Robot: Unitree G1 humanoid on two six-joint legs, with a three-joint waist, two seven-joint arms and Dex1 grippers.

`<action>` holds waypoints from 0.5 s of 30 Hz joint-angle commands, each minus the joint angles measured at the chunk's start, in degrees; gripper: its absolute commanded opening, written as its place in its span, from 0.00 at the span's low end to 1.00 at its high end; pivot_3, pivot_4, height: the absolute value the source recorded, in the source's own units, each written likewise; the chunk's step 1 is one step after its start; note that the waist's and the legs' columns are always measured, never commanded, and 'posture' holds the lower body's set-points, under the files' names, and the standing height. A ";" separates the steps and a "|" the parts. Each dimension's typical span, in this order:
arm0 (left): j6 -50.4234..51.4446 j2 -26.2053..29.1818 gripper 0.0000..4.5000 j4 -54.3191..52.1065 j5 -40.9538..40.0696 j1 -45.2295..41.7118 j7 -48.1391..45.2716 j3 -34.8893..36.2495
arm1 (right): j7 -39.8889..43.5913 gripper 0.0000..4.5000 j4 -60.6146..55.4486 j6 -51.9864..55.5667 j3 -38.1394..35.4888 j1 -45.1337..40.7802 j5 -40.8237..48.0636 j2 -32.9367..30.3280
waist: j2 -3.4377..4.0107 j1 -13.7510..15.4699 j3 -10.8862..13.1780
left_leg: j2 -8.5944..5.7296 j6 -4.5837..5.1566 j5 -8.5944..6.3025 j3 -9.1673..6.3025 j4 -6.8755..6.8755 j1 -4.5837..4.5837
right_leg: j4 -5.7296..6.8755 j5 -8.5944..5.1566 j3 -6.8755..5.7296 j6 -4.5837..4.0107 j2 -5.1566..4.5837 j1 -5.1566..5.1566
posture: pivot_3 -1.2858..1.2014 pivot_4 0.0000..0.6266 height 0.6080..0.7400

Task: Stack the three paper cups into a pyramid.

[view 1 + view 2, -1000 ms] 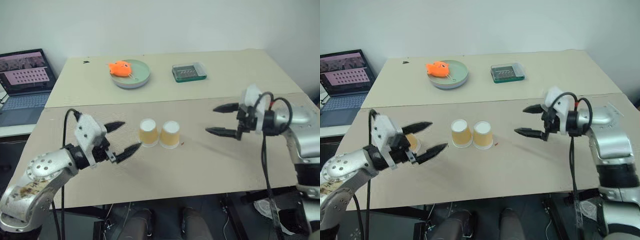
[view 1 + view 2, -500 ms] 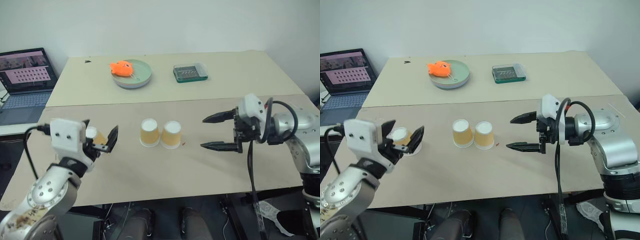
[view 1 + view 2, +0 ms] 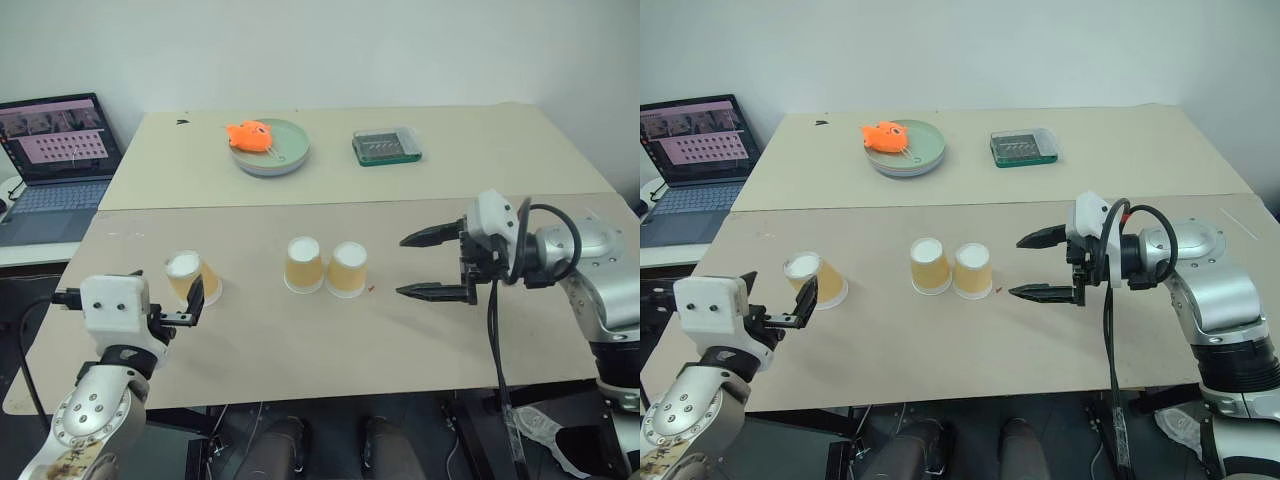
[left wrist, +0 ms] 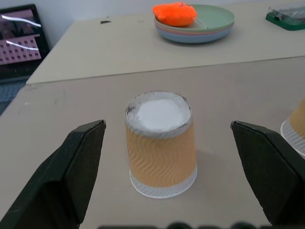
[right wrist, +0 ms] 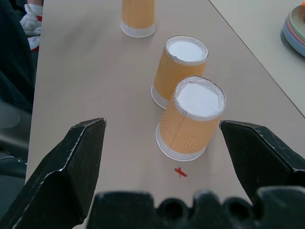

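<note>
Left claw [image 4: 164,186] partly cut off, spread around lone cup [image 4: 160,143].

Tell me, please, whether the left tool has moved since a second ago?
Yes. The left tool has swung away from the two paired cups toward the table's left end, and now lines up open on the lone third cup.

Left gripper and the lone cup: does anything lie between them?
No. In the left wrist view, bare table lies between the open left gripper and the lone cup.
</note>
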 commanded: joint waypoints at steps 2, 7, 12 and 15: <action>-3.90 -1.18 1.00 3.42 1.90 -1.34 -2.42 0.91 | -0.83 0.99 -2.76 -0.12 -2.03 -0.95 1.34 -0.51 | -0.01 0.02 0.00 | 0.00 0.00 0.00 0.00 0.00 -0.01 | 0.00 0.00 -0.01 0.00 0.00 -0.01 | 0.52 0.24 1.00; -7.22 -0.64 1.00 9.91 4.42 -4.35 -6.07 -0.24 | -1.63 0.99 -3.77 0.39 -2.55 -0.50 1.66 -0.87 | -0.01 0.09 0.00 | 0.00 0.00 0.00 0.00 0.00 -0.01 | -0.01 0.00 -0.02 0.00 -0.01 0.00 | 0.52 0.24 1.00; -9.80 1.40 1.00 15.35 6.94 -8.02 -10.59 -1.84 | -2.30 0.99 -5.20 1.66 -3.65 -0.40 2.91 -0.98 | -0.01 0.24 -0.01 | -0.01 0.00 0.00 0.00 0.00 -0.03 | -0.01 0.04 -0.03 -0.04 0.00 -0.03 | 0.52 0.24 1.00; -10.99 2.34 1.00 18.76 7.58 -10.86 -13.32 -2.51 | -2.85 0.99 -5.72 1.88 -3.98 -0.17 3.06 -1.16 | -0.01 0.30 -0.01 | -0.01 0.01 -0.01 0.00 0.00 -0.06 | -0.02 0.07 -0.02 -0.09 0.00 -0.06 | 0.52 0.24 1.00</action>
